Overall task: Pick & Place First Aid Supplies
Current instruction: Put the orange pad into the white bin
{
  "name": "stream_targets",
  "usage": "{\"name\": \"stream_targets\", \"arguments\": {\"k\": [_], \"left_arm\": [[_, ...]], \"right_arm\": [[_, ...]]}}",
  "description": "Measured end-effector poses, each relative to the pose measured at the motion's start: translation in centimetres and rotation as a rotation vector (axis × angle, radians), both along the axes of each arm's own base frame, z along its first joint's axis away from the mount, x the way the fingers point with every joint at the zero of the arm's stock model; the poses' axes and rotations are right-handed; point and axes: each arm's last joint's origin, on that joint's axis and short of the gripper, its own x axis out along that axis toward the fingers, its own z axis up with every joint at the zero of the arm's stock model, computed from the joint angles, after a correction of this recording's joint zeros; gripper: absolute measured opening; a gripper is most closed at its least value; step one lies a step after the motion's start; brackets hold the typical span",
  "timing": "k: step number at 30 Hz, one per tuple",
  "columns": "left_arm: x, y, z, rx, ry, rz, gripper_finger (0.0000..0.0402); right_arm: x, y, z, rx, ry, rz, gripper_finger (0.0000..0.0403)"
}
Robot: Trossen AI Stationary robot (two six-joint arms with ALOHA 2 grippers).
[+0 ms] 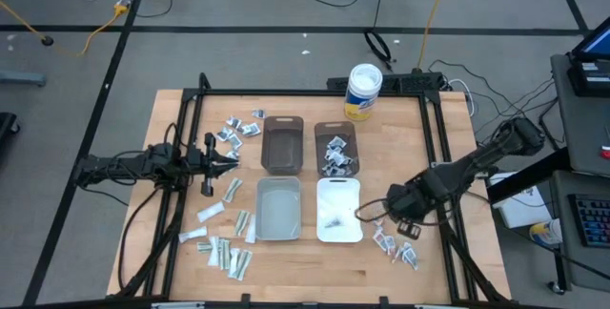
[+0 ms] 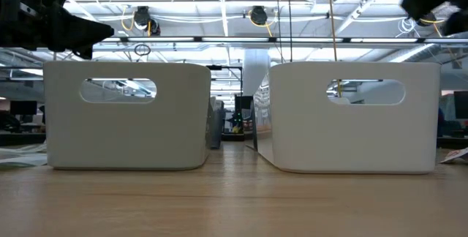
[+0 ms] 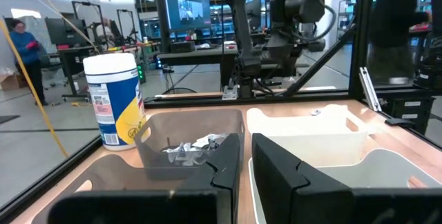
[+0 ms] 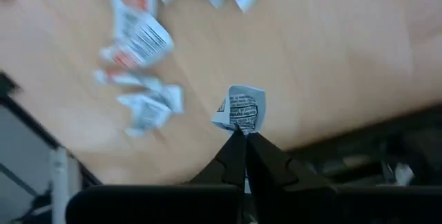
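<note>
One packet (image 4: 238,110) is pinched at its edge in my right gripper (image 4: 242,135), lifted above the loose packets (image 1: 396,244) right of the white bin (image 1: 338,211). I'd carry it slowly and level, since that thin grip could slip. Left gripper (image 1: 227,156) waits closed, empty, by the left pile.

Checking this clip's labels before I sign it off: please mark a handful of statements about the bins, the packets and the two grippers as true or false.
1. The right gripper is shut on a small white printed packet. True.
2. The white rectangular plastic bin holds no packets. False: a few lie in it.
3. The white round tub with the yellow label stands at the wooden table's far edge. True.
4. The left gripper holds a packet over the grey rectangular bin. False: it hangs left of the brown bins, nothing visible in it.
5. The right-hand translucent brown bin contains packets. True.
</note>
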Motion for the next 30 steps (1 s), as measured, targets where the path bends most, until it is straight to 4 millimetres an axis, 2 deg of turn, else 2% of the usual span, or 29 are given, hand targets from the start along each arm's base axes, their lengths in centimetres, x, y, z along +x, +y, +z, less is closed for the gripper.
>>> {"name": "stream_targets", "arguments": {"k": [5,19,25,30], "left_arm": [[0.0,0.0,0.0,0.000,0.000,0.000,0.0047],[0.0,0.0,0.0,0.000,0.000,0.000,0.0047],[0.0,0.0,0.0,0.000,0.000,0.000,0.0047],[0.0,0.0,0.0,0.000,0.000,0.000,0.0047]], "right_arm": [[3.5,-0.3,1.2,-0.028,-0.068,0.055,0.0000],[15.6,-1.5,1.5,-0.014,-0.153,0.240,0.0000],[17.1,-1.4,0.3,-0.031,-0.159,0.280,0.0000],[17.4,-1.1,-2.4,-0.034,-0.122,0.292,0.0020]]}}
